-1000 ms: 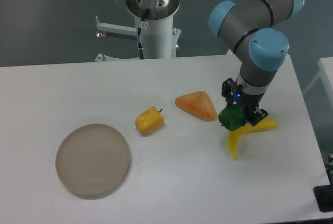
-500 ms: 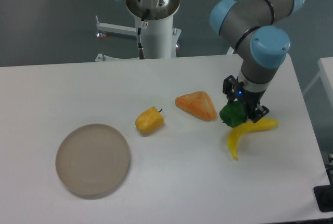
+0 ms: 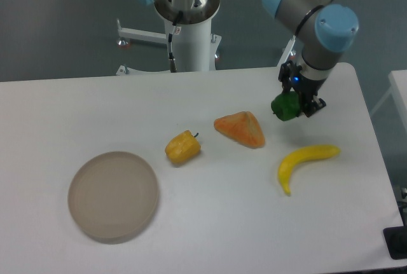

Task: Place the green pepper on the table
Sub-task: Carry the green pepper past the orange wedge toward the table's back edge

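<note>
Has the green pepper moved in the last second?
Yes. The green pepper, held in the end effector, has gone toward the table's far edge, away from the banana it was right above; the banana has not shifted.

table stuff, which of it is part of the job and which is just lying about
Part of the job:
- glossy dark green toy pepper, held in the two-finger gripper
- white matte table

Lying about:
- yellow toy pepper with dark stem
- orange wedge-shaped piece
- yellow banana
- round beige-grey plate

Claw [image 3: 296, 102] fingertips seemingly hidden behind pepper [image 3: 285, 106].
</note>
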`<state>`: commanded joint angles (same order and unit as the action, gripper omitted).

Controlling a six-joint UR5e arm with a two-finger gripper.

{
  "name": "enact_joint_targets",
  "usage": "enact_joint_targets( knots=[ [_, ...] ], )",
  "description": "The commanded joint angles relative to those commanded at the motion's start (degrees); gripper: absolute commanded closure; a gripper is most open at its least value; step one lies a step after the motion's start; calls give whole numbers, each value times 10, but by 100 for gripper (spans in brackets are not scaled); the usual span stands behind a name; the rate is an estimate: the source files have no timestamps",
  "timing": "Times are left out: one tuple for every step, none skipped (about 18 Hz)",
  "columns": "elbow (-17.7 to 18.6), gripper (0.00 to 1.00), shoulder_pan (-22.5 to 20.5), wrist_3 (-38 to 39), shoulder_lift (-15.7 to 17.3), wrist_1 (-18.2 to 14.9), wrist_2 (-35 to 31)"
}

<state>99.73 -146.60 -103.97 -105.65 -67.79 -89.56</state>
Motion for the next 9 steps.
enact_joint_targets(
  knots=[
    [28,93,-1,-2,8,33,1],
    [41,93,-2,-6,11,46,0],
    [49,92,-2,-14,11,50,0],
    [52,91,-2,-19,11,50,0],
    [53,89,-3,-22,11,50,0],
    [55,88,-6,-26,11,50,1],
    [56,85,-11,-35,11,50,0],
    [56,79,-17,-49,13,50,1],
    [57,72,-25,-59,15,50,2]
  ],
)
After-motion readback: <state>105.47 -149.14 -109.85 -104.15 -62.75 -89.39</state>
